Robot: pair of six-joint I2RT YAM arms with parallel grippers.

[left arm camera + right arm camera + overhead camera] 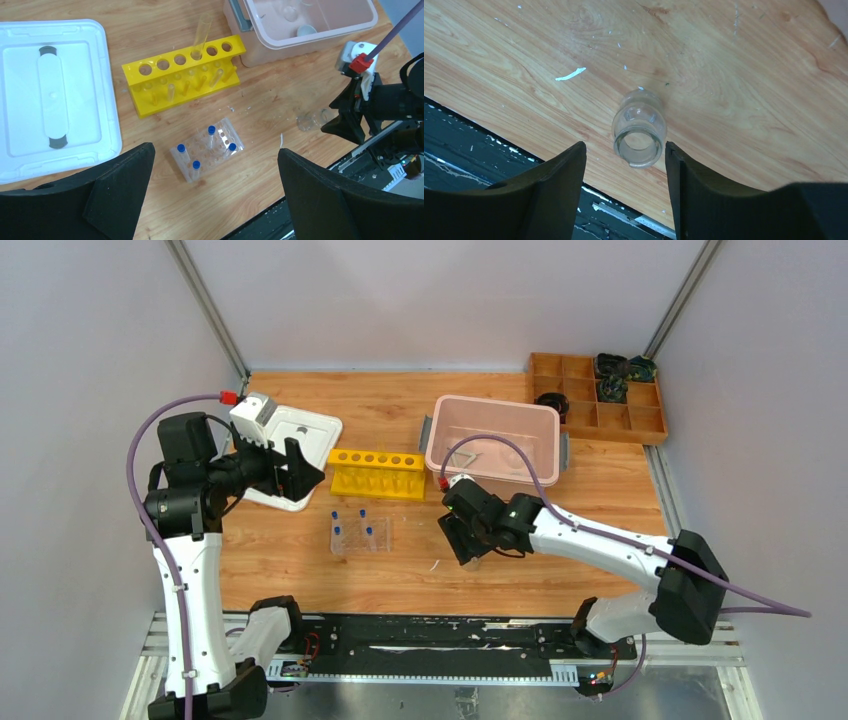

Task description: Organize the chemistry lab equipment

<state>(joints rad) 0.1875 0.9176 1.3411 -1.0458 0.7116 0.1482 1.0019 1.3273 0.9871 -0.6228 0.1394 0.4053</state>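
A clear plastic tube rack (360,533) holds several small blue-capped tubes (211,131) at the table's middle front; it also shows in the left wrist view (222,142). My left gripper (300,472) is open and empty, held high left of the yellow rack. A small clear glass cup (639,127) stands on the wood, also seen in the left wrist view (310,121). My right gripper (624,147) is open, low over the cup, one finger on each side and not touching it. In the pink tub lie a white round dish (306,31) and a faint white triangle (468,454).
A yellow tube rack (377,472) with one clear tube (202,30) stands behind the clear rack. The pink tub (545,420) is at back right, its white grey-handled lid (312,430) at back left. A brown wooden compartment tray (640,425) sits in the far right corner.
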